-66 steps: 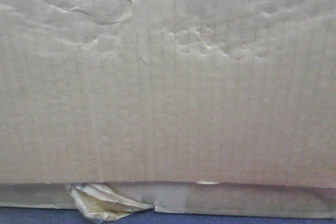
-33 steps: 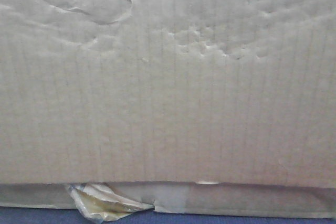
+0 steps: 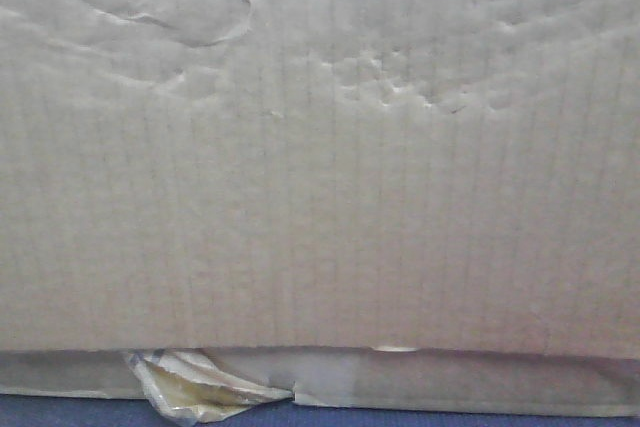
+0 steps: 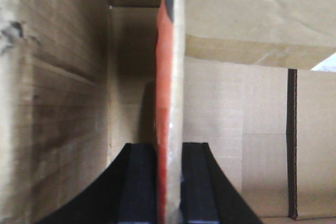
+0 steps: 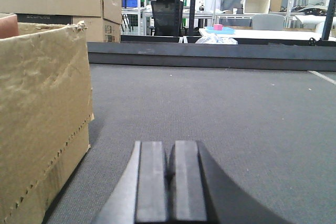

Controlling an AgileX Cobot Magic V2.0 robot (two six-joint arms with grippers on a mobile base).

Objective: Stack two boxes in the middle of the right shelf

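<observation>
– Gripping what, and where is it sitting?
– My left gripper (image 4: 169, 149) is clamping tight onto one upright box wall (image 4: 171, 72), which is orange-red on one face. My right gripper (image 5: 170, 149) is hovering pressed closed and empty over the grey deck (image 5: 236, 124). The box (image 5: 42, 119) is standing on that deck, well short of its far edge.
– How is it handling?
– I am judging it light but soft. It is tan corrugated board, creased and dented, with yellowish tape (image 3: 200, 392) peeling at the bottom edge. A single wall is probably flexing, so I am favouring a hold near a corner.
</observation>
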